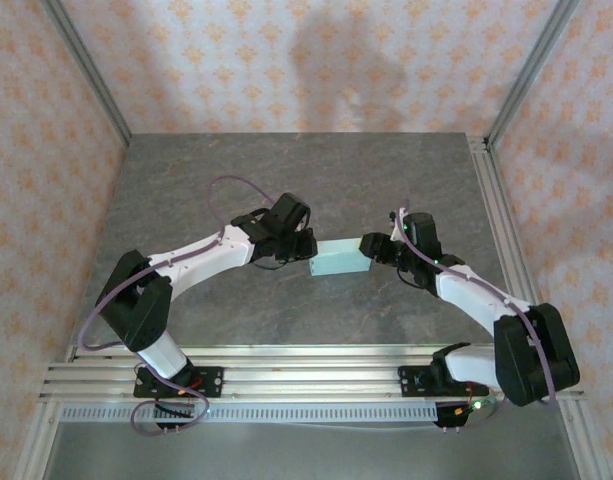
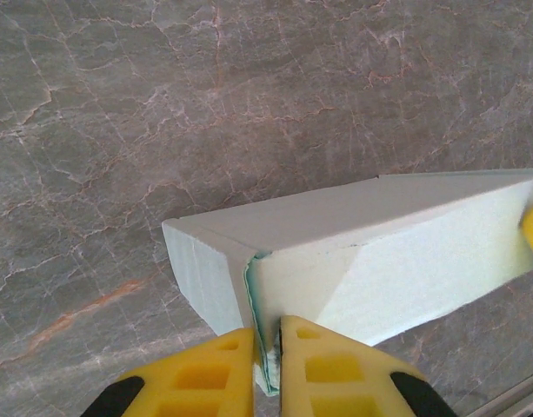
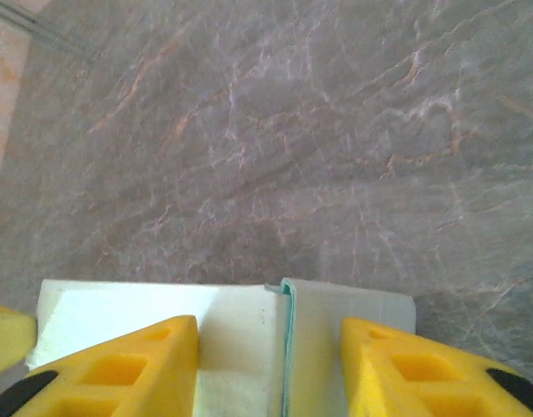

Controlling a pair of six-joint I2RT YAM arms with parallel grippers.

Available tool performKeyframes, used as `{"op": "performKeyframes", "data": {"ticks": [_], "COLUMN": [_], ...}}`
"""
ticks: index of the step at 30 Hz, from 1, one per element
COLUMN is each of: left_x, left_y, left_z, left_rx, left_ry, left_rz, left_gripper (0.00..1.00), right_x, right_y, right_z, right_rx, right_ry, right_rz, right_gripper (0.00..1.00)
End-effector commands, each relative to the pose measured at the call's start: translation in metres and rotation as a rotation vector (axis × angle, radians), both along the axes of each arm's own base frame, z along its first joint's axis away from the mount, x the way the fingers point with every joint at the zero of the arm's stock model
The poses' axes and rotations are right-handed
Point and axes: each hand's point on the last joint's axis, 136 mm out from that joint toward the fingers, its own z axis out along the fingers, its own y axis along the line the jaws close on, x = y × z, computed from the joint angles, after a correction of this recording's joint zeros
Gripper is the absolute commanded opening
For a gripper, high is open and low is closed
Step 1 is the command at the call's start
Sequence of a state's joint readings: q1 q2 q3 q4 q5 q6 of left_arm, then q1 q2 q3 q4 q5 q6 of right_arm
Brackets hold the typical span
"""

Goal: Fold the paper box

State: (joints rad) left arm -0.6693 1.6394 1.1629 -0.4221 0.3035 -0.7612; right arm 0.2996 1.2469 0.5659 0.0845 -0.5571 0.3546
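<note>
No text, label, brand, number or sign can be read. The paper box (image 1: pixel 341 258) is seen as plain pale green card; the wall (image 1: pixel 286 60) is patterned with ornaments only.

A grey, marble-veined worktop (image 1: pixel 286 170) spreads beneath the left end effector (image 1: pixel 306 258) and the right end effector (image 1: pixel 370 250). Well beyond them stands a peach wall (image 1: pixel 186 60) with an orange motif and a soft shadow (image 1: pixel 331 55). Aluminium posts (image 1: pixel 86 65) rise at its corners. Slotted rails (image 1: pixel 306 375) lie on the near side of both.
</note>
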Motion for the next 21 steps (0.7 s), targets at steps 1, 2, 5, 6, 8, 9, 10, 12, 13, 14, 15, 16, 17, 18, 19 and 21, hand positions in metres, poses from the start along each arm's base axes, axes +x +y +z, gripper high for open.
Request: {"op": "performKeyframes", "data": {"ticks": [1,2,5,6,8,9,10,12,13,14,15,16,17,18,19,21], "left_x": [-0.024,-0.024,-0.024,-0.024,-0.024,-0.023,-0.023,-0.023,-0.023,-0.023,-0.022,-0.022,-0.023,-0.023,-0.023,-0.023], "left_y": [0.029,0.029,0.028,0.027,0.025,0.025,0.024,0.024,0.024,0.024,0.023,0.024,0.024,0.024,0.025,0.024], "left_z": [-0.053,-0.053,-0.053,-0.053,-0.054,-0.054,-0.055,-0.055,-0.056,-0.055,-0.054,-0.055,-0.055,-0.056,-0.057,-0.058], "left_rx": [0.166,0.167,0.163,0.159,0.148,0.145,0.143,0.142,0.143,0.143,0.143,0.147,0.149,0.148,0.150,0.148], "left_ry": [0.137,0.137,0.139,0.138,0.139,0.139,0.140,0.141,0.142,0.141,0.140,0.141,0.142,0.142,0.143,0.146], "left_rz": [0.005,0.005,0.004,0.003,0.003,0.004,0.004,0.006,0.006,0.006,0.005,0.006,0.006,0.007,0.007,0.007], "left_gripper": [0.13,0.13,0.13,0.13,0.12,0.10,0.08,0.05,0.05,0.05,0.07,0.12,0.17,0.21,0.24,0.26], "right_x": [-0.008,-0.009,-0.009,-0.009,-0.009,-0.008,-0.008,-0.005,-0.004,-0.003,-0.001,-0.001,0.000,-0.001,-0.002,-0.004], "right_y": [-0.006,-0.008,-0.006,-0.006,-0.004,-0.003,-0.001,0.001,0.002,0.002,0.002,0.003,0.003,0.005,0.005,0.006], "right_z": [-0.021,-0.023,-0.022,-0.022,-0.019,-0.017,-0.015,-0.007,-0.004,0.000,0.004,0.005,0.007,0.006,0.004,-0.004], "right_rx": [-0.013,-0.012,-0.007,-0.005,0.006,0.013,0.019,0.033,0.034,0.034,0.038,0.040,0.041,0.042,0.039,0.033], "right_ry": [0.042,0.045,0.038,0.035,0.031,0.028,0.021,0.003,-0.008,-0.022,-0.032,-0.040,-0.046,-0.045,-0.038,-0.015], "right_rz": [0.005,0.004,0.020,0.025,0.030,0.034,0.038,0.044,0.050,0.053,0.048,0.052,0.057,0.067,0.073,0.078], "right_gripper": [0.31,0.22,0.04,0.03,0.02,0.01,0.01,0.03,0.11,0.24,0.41,0.50,0.55,0.56,0.55,0.48]}}
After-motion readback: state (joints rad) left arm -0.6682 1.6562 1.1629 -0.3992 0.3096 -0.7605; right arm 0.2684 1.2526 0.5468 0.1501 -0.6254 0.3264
